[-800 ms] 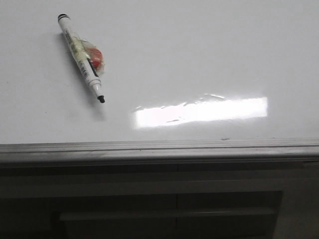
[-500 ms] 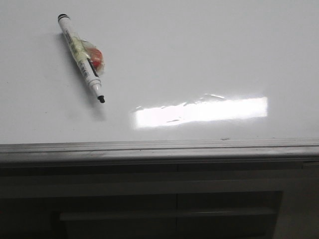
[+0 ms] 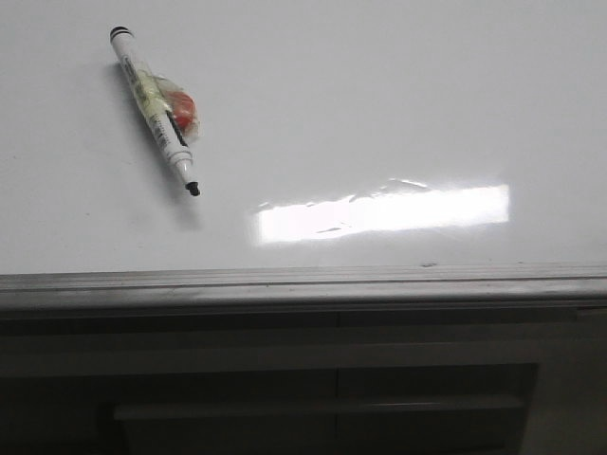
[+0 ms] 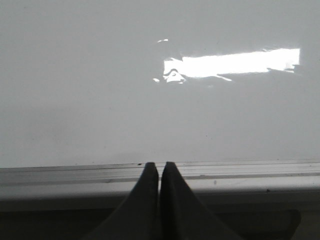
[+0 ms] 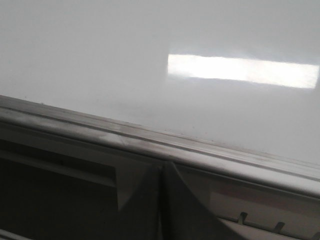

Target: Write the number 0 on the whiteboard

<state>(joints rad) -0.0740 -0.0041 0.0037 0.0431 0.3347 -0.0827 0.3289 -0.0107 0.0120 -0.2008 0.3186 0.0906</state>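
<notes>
Frankly, almost nothing separates this moment from the front view a little earlier: the marker (image 3: 156, 112) lies in the same spot on the whiteboard (image 3: 379, 95), slanted the same way, with its black cap end toward the far left corner and its dark tip pointing down toward the near edge. A red and clear wrapping sits around the middle of its barrel, as before. The bright rectangular glare patch (image 3: 381, 213) has not shifted either, and the board surface stays bare of any drawn line; no number 0 shows on it.

The left tool (image 4: 159, 172) is clenched: its two dark fingers (image 4: 147, 175) press together with only a hairline seam between them, and nothing is held. Their tips hang over the grey metal edge strip (image 4: 60, 175) at the near side of the whiteboard; whether they touch it cannot be told.

The right tool (image 5: 162, 175) is likewise pinched together, its dark fingers meeting along a thin line, with nothing between them. It sits over the same edge strip, with the dark cabinet front (image 5: 50, 190) beneath it.

In the front view neither tool appears. The marker lies well apart from the edge strip (image 3: 303, 282), and below that strip the cabinet's bar handle (image 3: 318, 408) runs across.
</notes>
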